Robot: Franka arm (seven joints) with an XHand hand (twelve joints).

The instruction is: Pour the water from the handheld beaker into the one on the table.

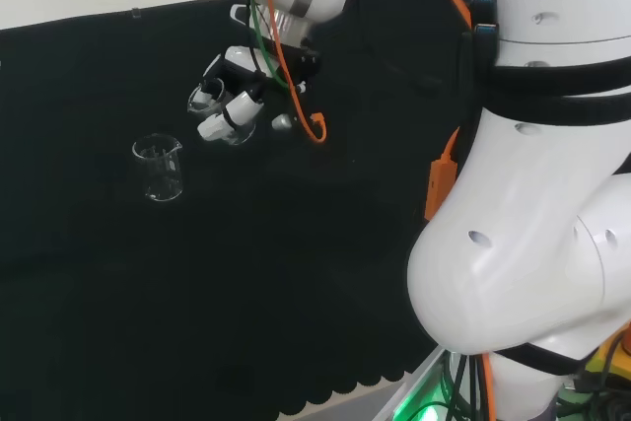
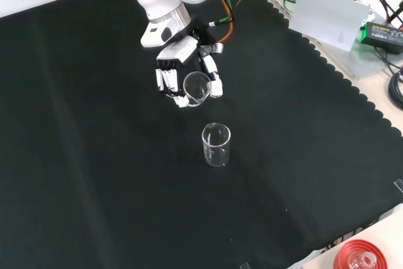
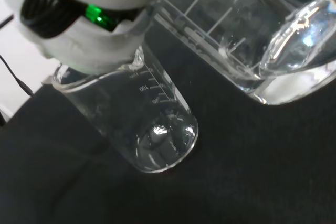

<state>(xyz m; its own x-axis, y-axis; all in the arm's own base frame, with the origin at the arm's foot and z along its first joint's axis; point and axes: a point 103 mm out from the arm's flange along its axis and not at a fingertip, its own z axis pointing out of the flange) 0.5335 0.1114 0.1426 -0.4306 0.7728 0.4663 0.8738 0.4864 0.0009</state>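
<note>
The head view looks from behind and above the arm's base, over its links, toward the hand (image 1: pixel 232 96). The front view faces it, looking down on the bench (image 2: pixel 75 155). The wrist view sits close beside the palm. Head and front views share the cloth around the hand.

The white arm reaches down over the counter (image 2: pixel 94 155), wrist bent, and the robot hand (image 2: pixel 186 70) hangs above it, fingers (image 2: pixel 169 81) and thumb curled round a clear beaker (image 2: pixel 196 87).
</note>
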